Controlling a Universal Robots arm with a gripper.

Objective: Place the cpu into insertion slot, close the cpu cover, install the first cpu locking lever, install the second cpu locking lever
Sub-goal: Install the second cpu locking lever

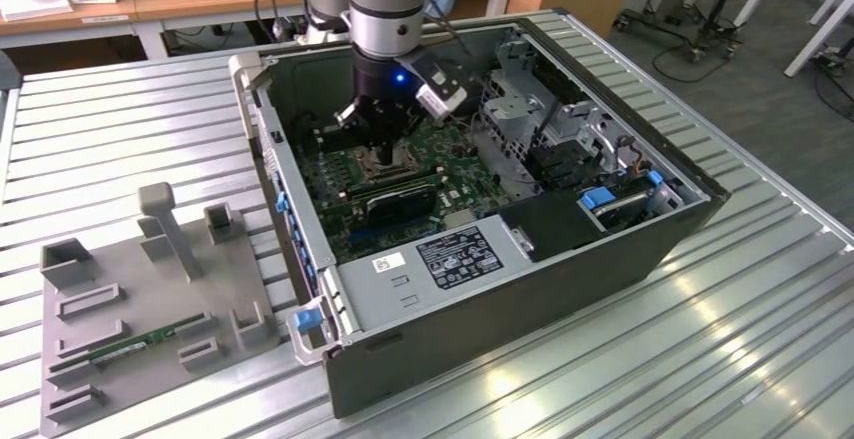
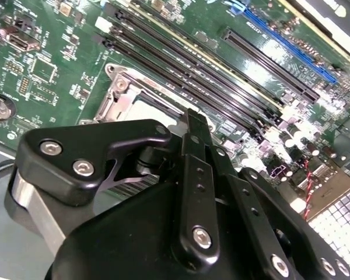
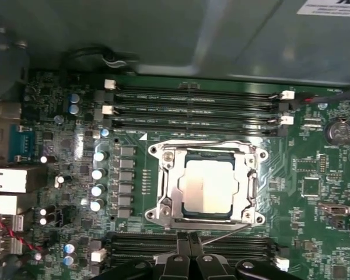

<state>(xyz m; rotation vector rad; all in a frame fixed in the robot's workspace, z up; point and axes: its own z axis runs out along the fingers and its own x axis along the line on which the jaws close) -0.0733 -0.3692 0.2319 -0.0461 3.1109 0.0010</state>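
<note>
Where the arm reaches down into the open computer case, the gripper sits low over the green motherboard, just beside the insertion slot. In both wrist views its two black fingers are pressed together with no gap between them, and nothing is held between them. In the first wrist view the fingertips lie at the socket's edge, near a thin wire lever that runs slantwise beside the socket.

The cpu lies flat inside the slot, its pale metal face showing through the window of the cpu cover — the silver frame lies down flat around the chip. Long black memory slots run along both sides of the socket.

In the exterior view the case lies on its side on a ribbed metal table. On the exterior view's left — right beside the case — a grey fixture tray holds a green memory stick.
</note>
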